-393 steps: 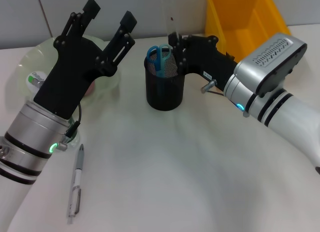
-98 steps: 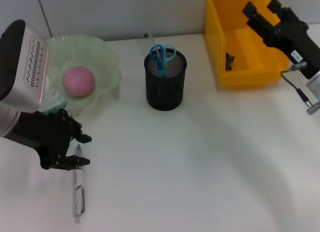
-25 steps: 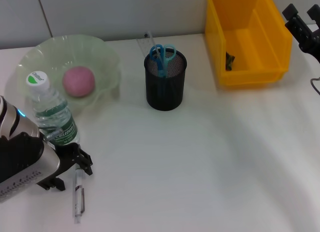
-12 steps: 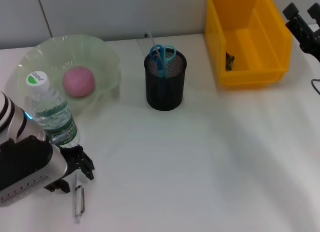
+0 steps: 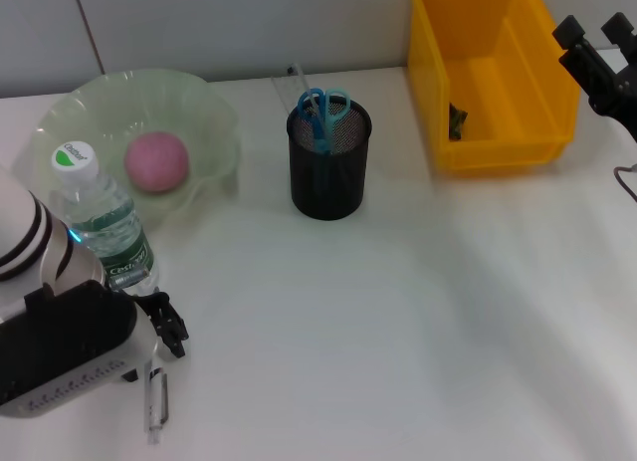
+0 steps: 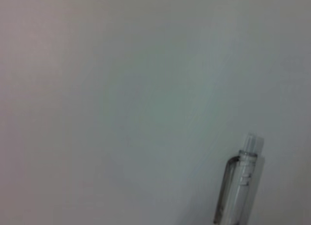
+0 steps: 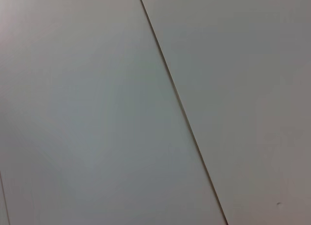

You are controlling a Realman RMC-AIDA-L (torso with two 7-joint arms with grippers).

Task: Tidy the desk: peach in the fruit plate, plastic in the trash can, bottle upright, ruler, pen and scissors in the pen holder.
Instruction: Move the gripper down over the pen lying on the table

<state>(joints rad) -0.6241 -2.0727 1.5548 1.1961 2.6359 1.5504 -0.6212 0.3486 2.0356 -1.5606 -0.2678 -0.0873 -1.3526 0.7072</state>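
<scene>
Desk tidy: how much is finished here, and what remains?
Done: peach in the fruit plate, bottle upright, scissors and ruler in the pen holder, dark scrap in the yellow bin. In hand: left gripper down at the pen. Left: pen into holder. Right gripper is parked, open.

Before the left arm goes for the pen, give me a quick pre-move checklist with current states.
1. Pen lying free on the desk: ok, beside the left gripper.
2. Left gripper around the pen: cannot tell; its fingers sit over the pen's upper end.
3. Bottle upright: ok, but close to the left arm, mind it when lifting.
4. Pen holder has room: ok; scissors already inside.
5. Right gripper out of the way: ok, open, up at the far right by the yellow bin.
6. Peach in plate: ok.
</scene>
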